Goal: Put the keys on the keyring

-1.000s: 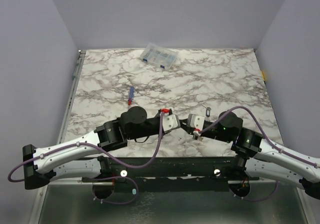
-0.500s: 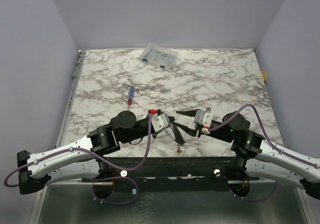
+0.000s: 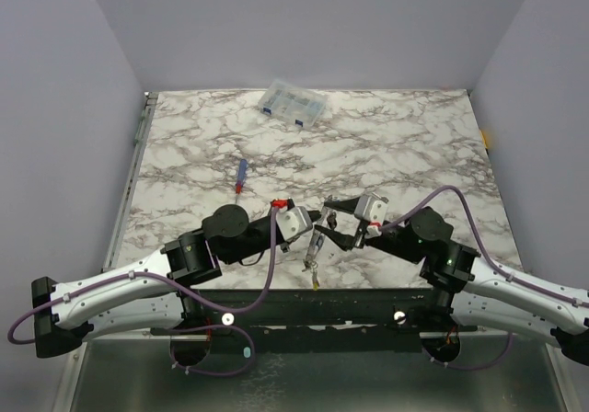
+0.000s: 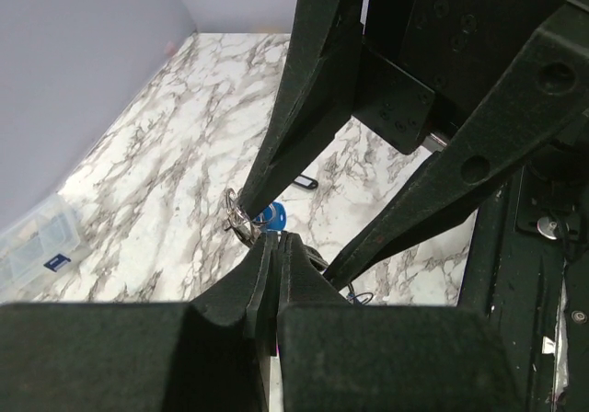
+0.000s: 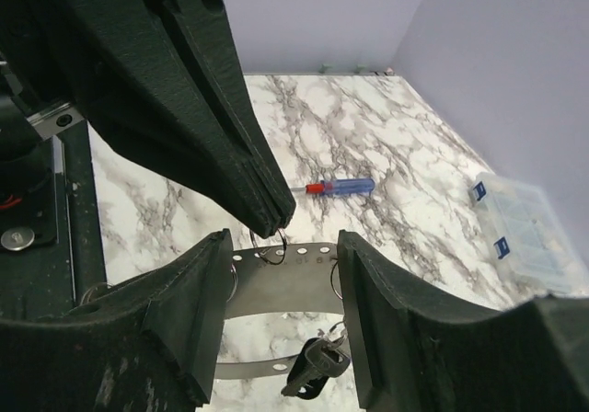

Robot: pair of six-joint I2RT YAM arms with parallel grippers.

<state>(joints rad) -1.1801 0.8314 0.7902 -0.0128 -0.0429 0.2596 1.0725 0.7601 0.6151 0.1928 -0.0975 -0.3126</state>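
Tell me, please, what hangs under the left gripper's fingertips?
The grey keyring hangs there, pinched by the shut left gripper, with dark keys dangling below. The open right gripper's fingers cover its sides, so further keys cannot be seen.

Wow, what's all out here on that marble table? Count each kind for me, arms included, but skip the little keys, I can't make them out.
Robot arms: 2, the left arm and the right arm
Screwdriver: 1
Clear plastic box: 1
Keyring: 1
Total: 5
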